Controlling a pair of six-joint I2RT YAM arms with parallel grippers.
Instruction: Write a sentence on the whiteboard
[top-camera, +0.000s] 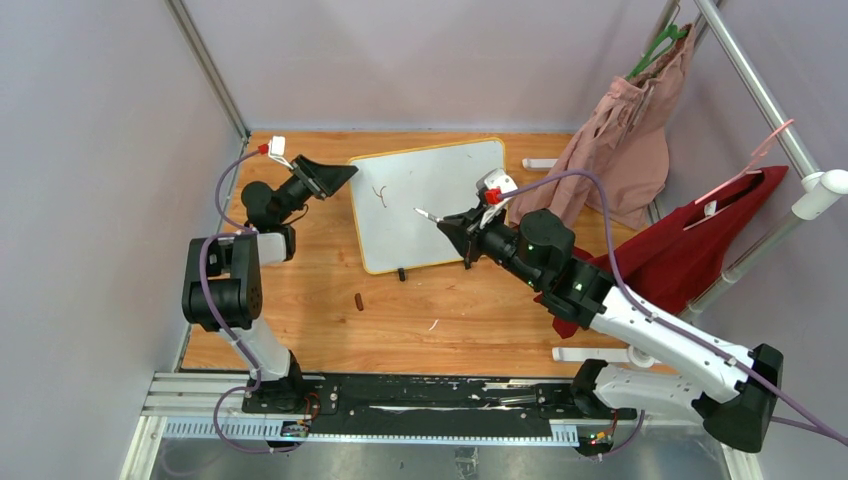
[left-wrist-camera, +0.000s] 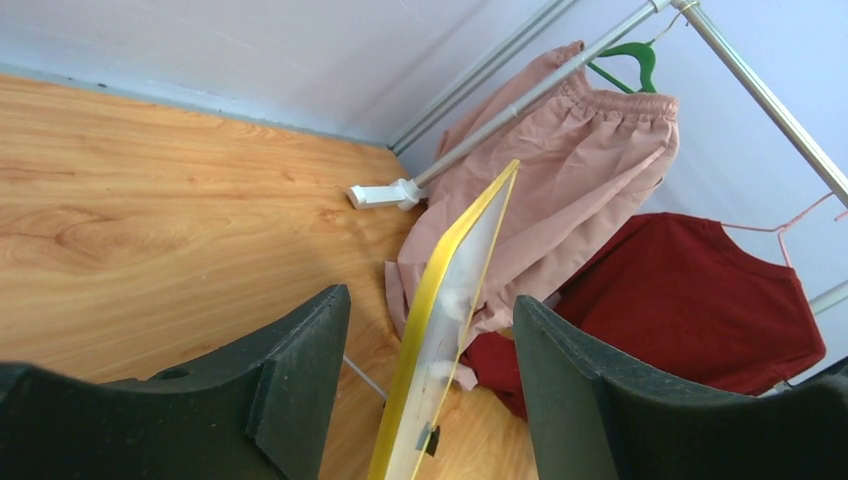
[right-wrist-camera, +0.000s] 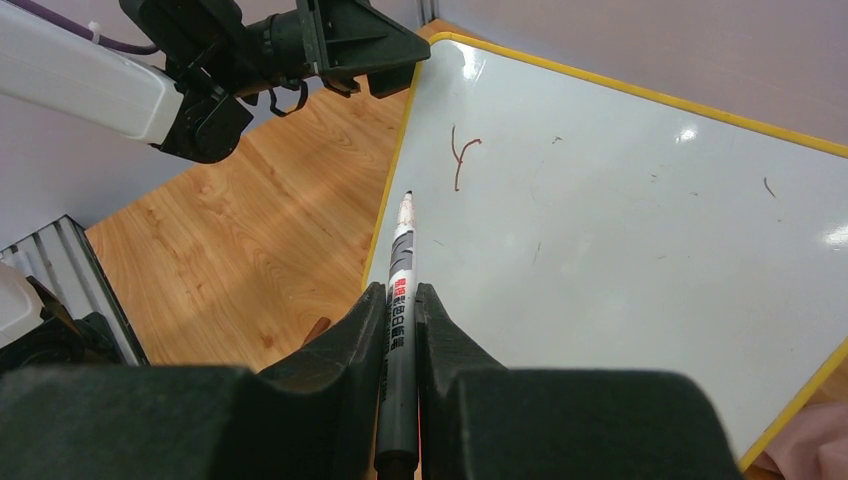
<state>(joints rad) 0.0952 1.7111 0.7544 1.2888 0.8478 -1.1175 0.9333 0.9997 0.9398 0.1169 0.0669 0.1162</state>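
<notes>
The left arm (top-camera: 222, 288) and the right arm (top-camera: 650, 335) both have black joints and white shells, a purple cable (top-camera: 570, 173) running along each, red-and-white wrist fittings, and matte black wedge-shaped fingers (left-wrist-camera: 300, 380).

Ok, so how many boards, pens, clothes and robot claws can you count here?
Whiteboard: 1
Marker: 1
Clothes: 2, pink garment and red garment
Claws: 2, left claw and right claw
Total: 6

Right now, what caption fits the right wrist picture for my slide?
Right end effector aims a marker at the whiteboard, which bears one red-brown mark.
</notes>
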